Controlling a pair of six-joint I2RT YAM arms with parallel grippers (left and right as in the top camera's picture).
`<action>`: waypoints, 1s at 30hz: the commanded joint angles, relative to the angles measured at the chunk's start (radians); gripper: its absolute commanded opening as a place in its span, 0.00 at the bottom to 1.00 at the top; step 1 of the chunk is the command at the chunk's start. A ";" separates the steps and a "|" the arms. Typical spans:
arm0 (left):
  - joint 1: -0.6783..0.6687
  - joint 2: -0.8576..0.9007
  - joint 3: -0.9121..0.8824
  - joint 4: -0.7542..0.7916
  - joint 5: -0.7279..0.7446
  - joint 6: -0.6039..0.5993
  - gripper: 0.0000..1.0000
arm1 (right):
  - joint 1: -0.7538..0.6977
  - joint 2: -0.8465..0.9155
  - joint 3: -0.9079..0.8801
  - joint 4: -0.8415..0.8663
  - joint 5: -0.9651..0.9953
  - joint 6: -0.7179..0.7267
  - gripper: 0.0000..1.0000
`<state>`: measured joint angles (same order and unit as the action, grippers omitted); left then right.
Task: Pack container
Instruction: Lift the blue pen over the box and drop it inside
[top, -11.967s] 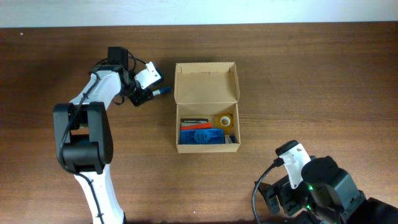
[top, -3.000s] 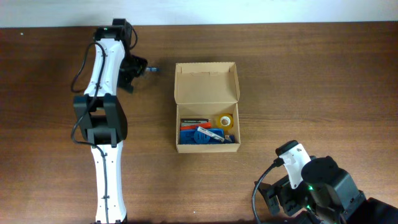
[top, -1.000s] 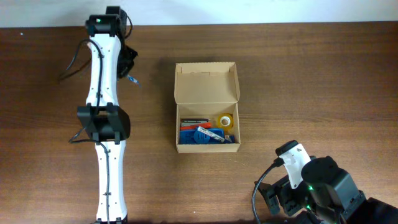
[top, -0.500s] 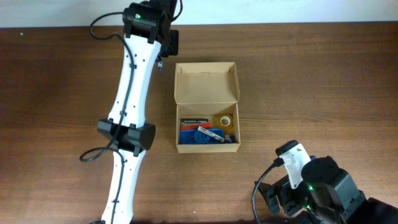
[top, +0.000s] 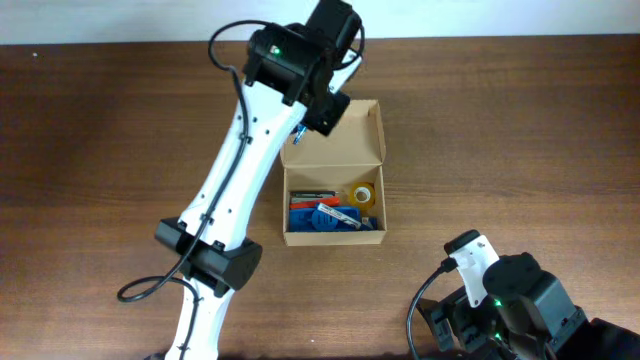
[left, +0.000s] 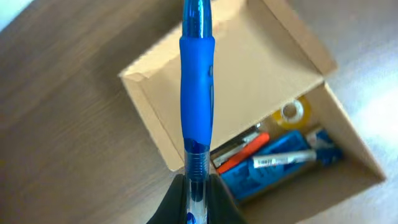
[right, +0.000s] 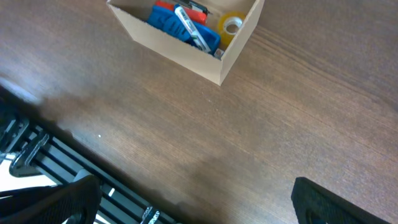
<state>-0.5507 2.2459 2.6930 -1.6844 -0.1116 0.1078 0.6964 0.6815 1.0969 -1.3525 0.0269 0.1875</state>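
Stretching the left arm (top: 235, 170) long and diagonal, up over the container's (top: 352, 145) open lid, wrist bent down above it. Pinching a blue pen (left: 197, 93) tight in the left gripper (left: 198, 190), barrel pointing straight out. Resting the right arm (top: 505, 300) low, off the container's near right corner, right gripper (right: 194, 185) spread wide.

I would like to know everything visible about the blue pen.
The pen is blue plastic: a translucent barrel, an opaque rubbery grip, a clear ribbed section below it. The left gripper pinches its lower end; the far end runs out of the wrist frame. It hangs over the open box, touching nothing else.
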 joint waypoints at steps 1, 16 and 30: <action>0.005 -0.014 -0.054 -0.003 0.048 0.141 0.01 | 0.002 -0.008 0.008 0.001 0.011 0.012 0.99; 0.003 -0.014 -0.510 0.069 0.370 0.584 0.02 | 0.002 -0.008 0.008 0.002 0.011 0.012 0.99; -0.013 -0.014 -0.640 0.160 0.370 0.711 0.02 | 0.002 -0.008 0.008 0.002 0.011 0.012 0.99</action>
<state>-0.5545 2.2463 2.0697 -1.5246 0.2363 0.7715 0.6964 0.6815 1.0969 -1.3544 0.0269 0.1883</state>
